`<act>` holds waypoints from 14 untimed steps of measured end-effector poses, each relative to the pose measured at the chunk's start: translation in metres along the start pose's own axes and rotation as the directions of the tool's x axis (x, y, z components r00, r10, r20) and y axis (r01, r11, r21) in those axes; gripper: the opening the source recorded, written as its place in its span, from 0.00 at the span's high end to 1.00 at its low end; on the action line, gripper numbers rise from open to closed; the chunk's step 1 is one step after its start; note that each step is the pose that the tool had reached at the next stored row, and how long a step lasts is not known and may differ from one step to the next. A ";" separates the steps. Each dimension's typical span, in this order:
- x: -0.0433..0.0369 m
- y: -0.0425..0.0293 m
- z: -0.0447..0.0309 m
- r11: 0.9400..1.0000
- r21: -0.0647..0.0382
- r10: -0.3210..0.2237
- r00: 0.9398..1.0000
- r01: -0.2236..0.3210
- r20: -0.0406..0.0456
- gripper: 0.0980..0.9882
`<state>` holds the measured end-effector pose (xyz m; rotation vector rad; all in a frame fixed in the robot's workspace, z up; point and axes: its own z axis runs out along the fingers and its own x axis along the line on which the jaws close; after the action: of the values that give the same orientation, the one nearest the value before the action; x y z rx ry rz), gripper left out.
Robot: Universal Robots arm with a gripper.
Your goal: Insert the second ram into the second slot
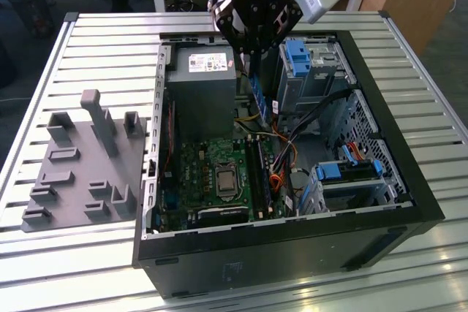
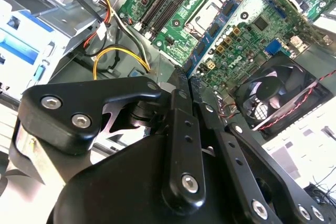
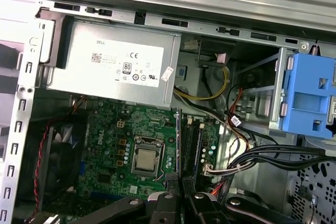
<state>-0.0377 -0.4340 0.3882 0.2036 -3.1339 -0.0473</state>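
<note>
From my console I judged the step in hand to be the carry: the gripper (image 1: 252, 60) had its jaws closed on the second ram (image 1: 261, 98), a thin, long blue circuit-board stick with dark chips, and the stick was not yet seated. In the exterior view it hung down from the fingertips at a slant, inside the open black metal computer case (image 1: 409, 202). It was between the grey boxy power supply (image 1: 201, 85) and the chunky blue plastic drive-bay latch (image 1: 298, 56), and it was raised above the flat green motherboard (image 1: 197, 173).

The long dark memory slots (image 1: 257, 169) lay nearer the camera than the stick's lower end and apart from it. In the second wrist view the stick ran out from the pinched fingers alongside those slots, to their right. In the first wrist view it showed edge-on as a thin line that seemed roughly parallel with them.

I could not tell from these angles whether the neighbouring slot already held a stick. As I read it, seating would call for the stick's bottom edge to be level and square over the second slot, then pressed straight down.

The arm itself stood above the far part of the case with its wrist pointing down.
</note>
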 end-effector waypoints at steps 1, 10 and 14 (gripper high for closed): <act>0.0000 0.0000 0.0002 1.000 0.000 0.000 1.000 0.000 0.000 0.96; -0.0001 -0.0001 0.0037 1.000 0.000 0.003 1.000 -0.003 0.000 0.96; -0.0001 -0.0002 0.0060 1.000 0.001 0.006 1.000 -0.006 0.000 0.96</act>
<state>-0.0376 -0.4339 0.3822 0.1936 -3.1345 -0.0462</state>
